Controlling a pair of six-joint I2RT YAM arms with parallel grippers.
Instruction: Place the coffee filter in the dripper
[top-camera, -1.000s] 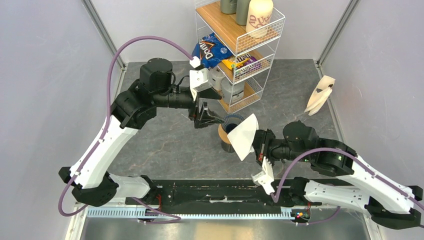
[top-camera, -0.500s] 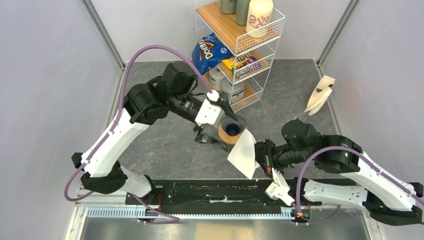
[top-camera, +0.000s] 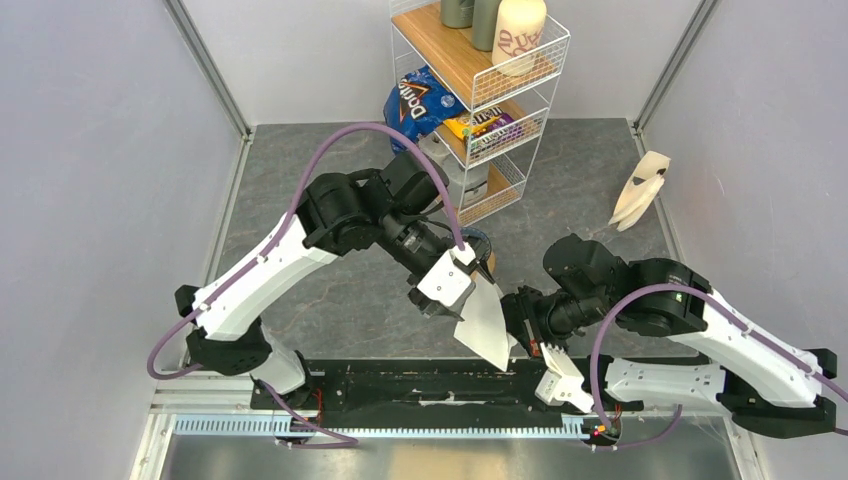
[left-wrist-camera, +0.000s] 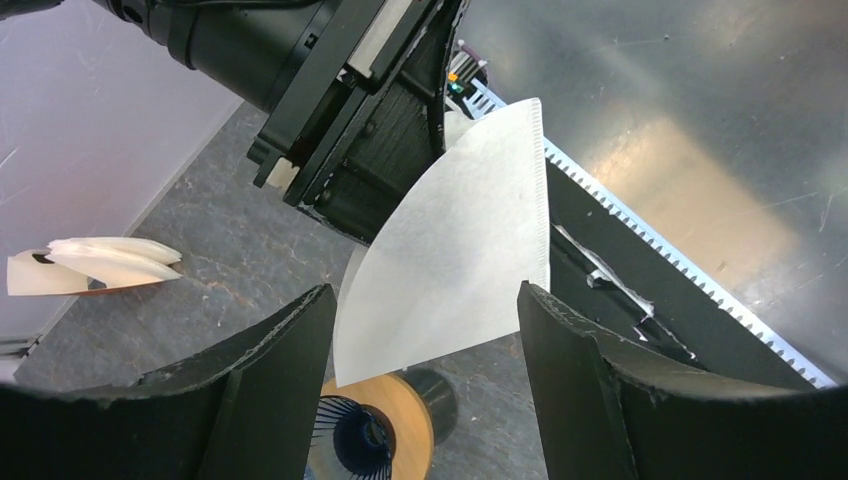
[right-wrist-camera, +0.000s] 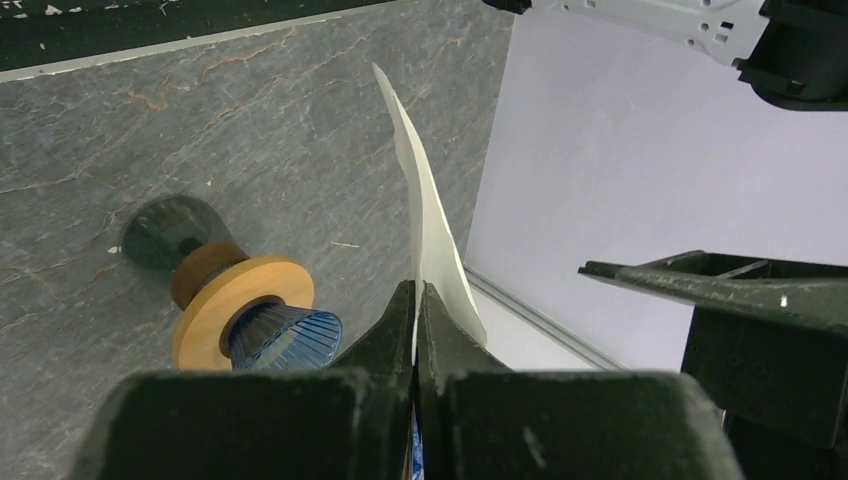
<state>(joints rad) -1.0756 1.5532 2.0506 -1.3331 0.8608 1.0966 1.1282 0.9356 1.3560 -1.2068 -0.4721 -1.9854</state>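
Observation:
The coffee filter (top-camera: 487, 325) is a flat white paper fan, held upright by its edge in my shut right gripper (top-camera: 520, 315), near the table's front. It also shows in the left wrist view (left-wrist-camera: 450, 260) and the right wrist view (right-wrist-camera: 430, 220). The dripper (right-wrist-camera: 285, 338), a blue ribbed cone, sits in a tan wooden ring (right-wrist-camera: 225, 300) on a dark cup (right-wrist-camera: 165, 228). In the top view my left arm covers most of the dripper (top-camera: 480, 241). My left gripper (left-wrist-camera: 425, 310) is open, its jaws on either side of the filter's lower edge, above the dripper (left-wrist-camera: 355, 440).
A wire shelf (top-camera: 480, 90) with snack bags and bottles stands at the back. A stack of spare white filters (top-camera: 640, 190) lies at the right wall. A black rail (top-camera: 420, 385) runs along the near edge.
My left arm has swung from the back toward the near edge, its open gripper now at the filter. My right gripper has drawn the filter nearer, away from the dripper.

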